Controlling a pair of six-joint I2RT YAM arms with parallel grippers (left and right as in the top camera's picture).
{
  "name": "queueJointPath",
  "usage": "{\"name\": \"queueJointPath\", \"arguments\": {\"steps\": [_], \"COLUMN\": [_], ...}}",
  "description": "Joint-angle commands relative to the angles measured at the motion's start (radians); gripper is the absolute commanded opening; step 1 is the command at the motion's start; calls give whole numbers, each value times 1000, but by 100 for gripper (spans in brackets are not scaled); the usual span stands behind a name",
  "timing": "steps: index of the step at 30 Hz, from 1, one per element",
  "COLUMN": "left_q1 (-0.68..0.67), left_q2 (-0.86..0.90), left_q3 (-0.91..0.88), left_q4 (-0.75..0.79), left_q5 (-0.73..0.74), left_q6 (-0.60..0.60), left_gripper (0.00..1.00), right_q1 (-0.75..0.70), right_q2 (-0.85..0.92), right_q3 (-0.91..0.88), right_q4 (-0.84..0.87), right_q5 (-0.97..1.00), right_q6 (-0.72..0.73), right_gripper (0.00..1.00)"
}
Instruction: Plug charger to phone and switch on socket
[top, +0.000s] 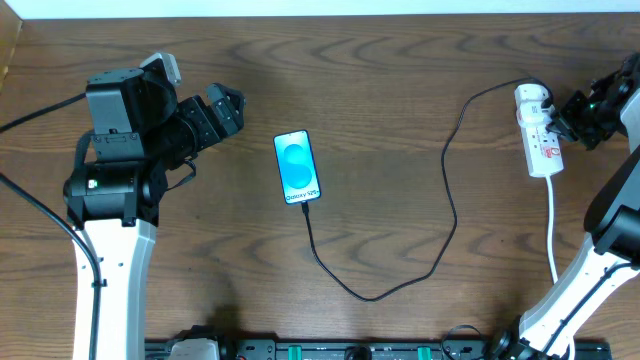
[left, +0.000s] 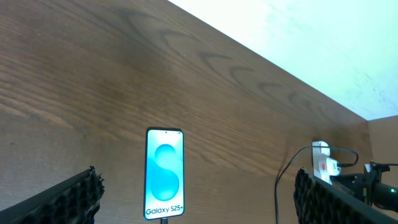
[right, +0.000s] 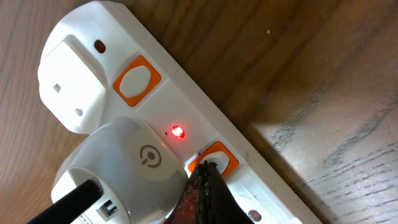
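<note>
The phone (top: 297, 167) lies flat in the middle of the table with its blue screen lit. The black charger cable (top: 375, 297) runs from the phone's bottom edge in a wide loop to a white plug (right: 137, 162) in the socket (top: 540, 135) at the right. My right gripper (right: 205, 171) is shut, its tips resting on an orange-framed switch (right: 217, 155) of the socket (right: 273, 180); a red light (right: 178, 131) beside it glows. My left gripper (left: 196, 180) stands open above the table, left of the phone (left: 165, 174), holding nothing.
A second orange-framed switch (right: 137, 79) and an empty white outlet (right: 68, 81) sit further along the strip. The strip's white cord (top: 553, 230) runs toward the front edge. A black rail (top: 350, 350) lines the table's front; the far edge (left: 280, 68) lies behind the phone.
</note>
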Motion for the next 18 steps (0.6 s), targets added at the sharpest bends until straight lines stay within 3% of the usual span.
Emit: {"name": "queueJointPath", "arguments": {"steps": [1, 8, 18], "left_q1": [2, 2, 2], "left_q2": [-1, -1, -1], "left_q3": [3, 3, 3], "left_q4": [-2, -2, -2], "left_q5": [6, 6, 6], "left_q6": [17, 17, 17], "left_gripper": [99, 99, 99], "right_q1": [51, -32, -53], "right_q2": [53, -53, -408], "right_q3": [-40, -40, -40], "right_q4": [13, 21, -63], "right_q5": [-58, -107, -146], "right_q6": [-24, -68, -150], "right_gripper": [1, 1, 3]}}
